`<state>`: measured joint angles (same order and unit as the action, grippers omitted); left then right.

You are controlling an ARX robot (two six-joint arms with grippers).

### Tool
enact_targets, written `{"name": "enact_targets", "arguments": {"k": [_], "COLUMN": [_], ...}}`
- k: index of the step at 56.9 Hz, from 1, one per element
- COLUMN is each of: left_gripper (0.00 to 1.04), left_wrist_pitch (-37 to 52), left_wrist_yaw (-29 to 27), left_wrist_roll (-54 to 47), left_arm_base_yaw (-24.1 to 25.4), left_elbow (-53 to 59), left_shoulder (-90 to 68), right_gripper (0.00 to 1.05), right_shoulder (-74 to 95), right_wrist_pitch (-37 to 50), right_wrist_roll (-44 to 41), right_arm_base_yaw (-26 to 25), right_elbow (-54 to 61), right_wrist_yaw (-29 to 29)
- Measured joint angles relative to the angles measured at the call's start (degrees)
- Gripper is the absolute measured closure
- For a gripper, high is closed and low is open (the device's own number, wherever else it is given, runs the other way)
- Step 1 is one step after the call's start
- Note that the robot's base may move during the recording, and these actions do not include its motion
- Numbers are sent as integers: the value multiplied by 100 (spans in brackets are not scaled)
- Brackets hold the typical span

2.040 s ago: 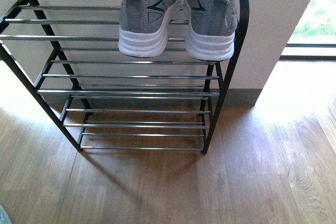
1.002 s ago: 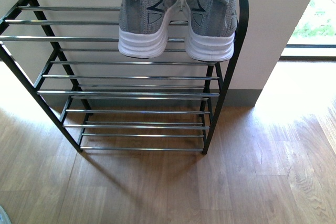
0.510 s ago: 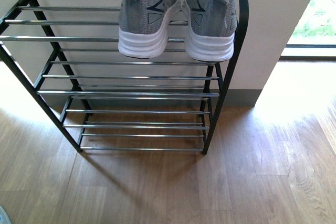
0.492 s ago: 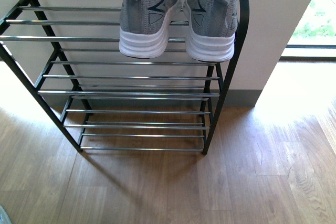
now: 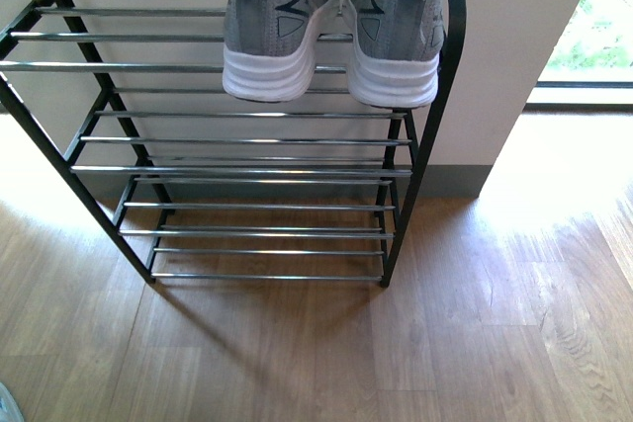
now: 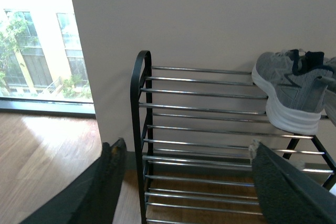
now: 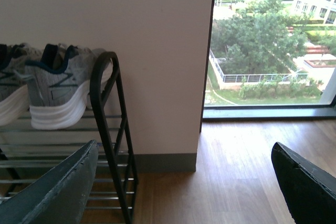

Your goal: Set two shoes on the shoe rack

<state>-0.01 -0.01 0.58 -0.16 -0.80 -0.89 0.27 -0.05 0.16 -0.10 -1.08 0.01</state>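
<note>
Shifted: shoe rack [image 5: 242, 172] and grey sneakers [image 5: 277, 32] read slightly higher in your front view. Sneakers sit on its top tier, ahead of left gripper [image 6: 186, 148] and right gripper [image 7: 185, 150], both spread, empty. Low at the edge, a pale sliver [image 5: 5, 404]: possibly a slide.

Two grey sneakers [image 5: 272, 37] and one shoe rack [image 5: 247, 140] with four tiers of chrome rods. Two grippers, the left gripper [image 6: 186, 144] and the right gripper [image 7: 184, 148], show two dark fingers [image 6: 105, 182] each, and both sneakers lie beyond the fingertips.
</note>
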Motion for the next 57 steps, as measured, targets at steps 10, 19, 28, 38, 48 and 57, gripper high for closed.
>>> {"name": "enact_targets", "arguments": {"k": [10,19,28,38,48,57], "left_gripper": [9,9,9,9,9,9], "left_wrist_pitch": [0,0,-2,-2,-2,-2], "left_wrist_yaw": [-2,0,-2,-2,0,-2], "left_wrist_roll": [-13,-13,-13,-13,-13,-13], "left_arm_base_yaw": [0,0,0,0,0,0], "left_elbow": [0,0,0,0,0,0], "left_shoulder": [0,0,0,0,0,0], "right_gripper": [9,9,9,9,9,9], "right_shoulder": [0,0,-2,-4,-4,-4], "right_wrist_pitch": [0,0,-2,-2,-2,-2], "right_wrist_roll": [0,-2,0,-2,-2,0], "right_arm_base_yaw": [0,0,0,0,0,0], "right_elbow": [0,0,0,0,0,0], "right_wrist_yaw": [0,0,-2,-2,0,-2]}}
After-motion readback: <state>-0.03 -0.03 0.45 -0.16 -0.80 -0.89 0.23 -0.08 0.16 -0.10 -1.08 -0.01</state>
